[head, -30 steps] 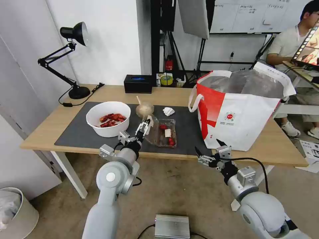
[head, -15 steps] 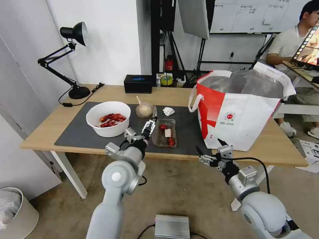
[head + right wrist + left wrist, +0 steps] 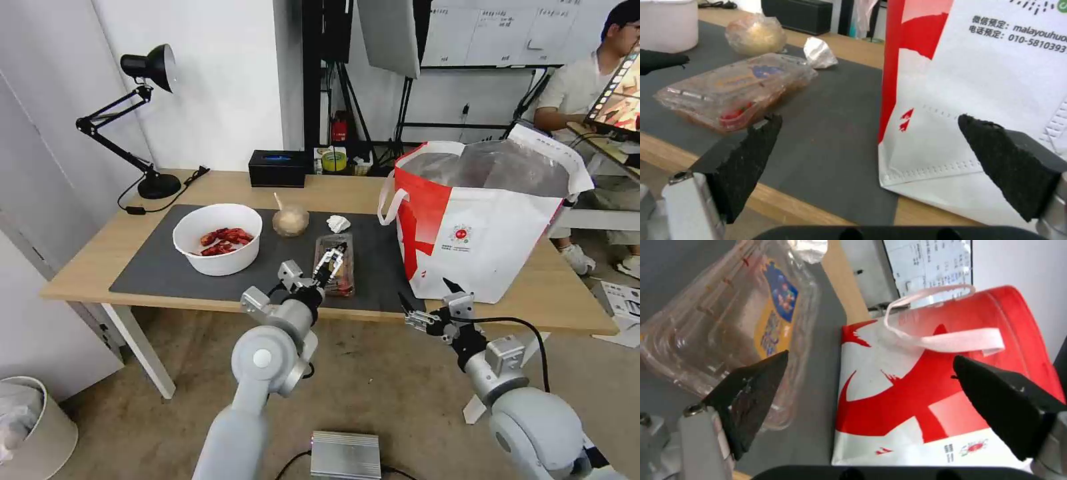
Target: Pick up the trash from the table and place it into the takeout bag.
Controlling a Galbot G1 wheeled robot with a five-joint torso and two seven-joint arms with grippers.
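The left gripper [image 3: 331,259] hovers with fingers spread wide over the clear tray [image 3: 335,247], which lies closed on the desk's grey mat [image 3: 153,270] left of the takeout bag [image 3: 480,227]. The right gripper [image 3: 427,307] waits, fingers wide, at the desk's [image 3: 93,260] near edge before the bag.

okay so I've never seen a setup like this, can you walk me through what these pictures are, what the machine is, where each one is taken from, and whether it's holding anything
This is a wheeled robot with two arms. The wide picture comes from its head; the two close-ups come from cameras on its wrists. On the table, a dark mat carries a white bowl of red shells, a small sauce cup, a crumpled tissue and a clear plastic tray, now closed. A big white-and-red takeout bag stands to the right. The left gripper hangs open at the tray, holding nothing. The right gripper waits open at the table's front edge, facing the bag.
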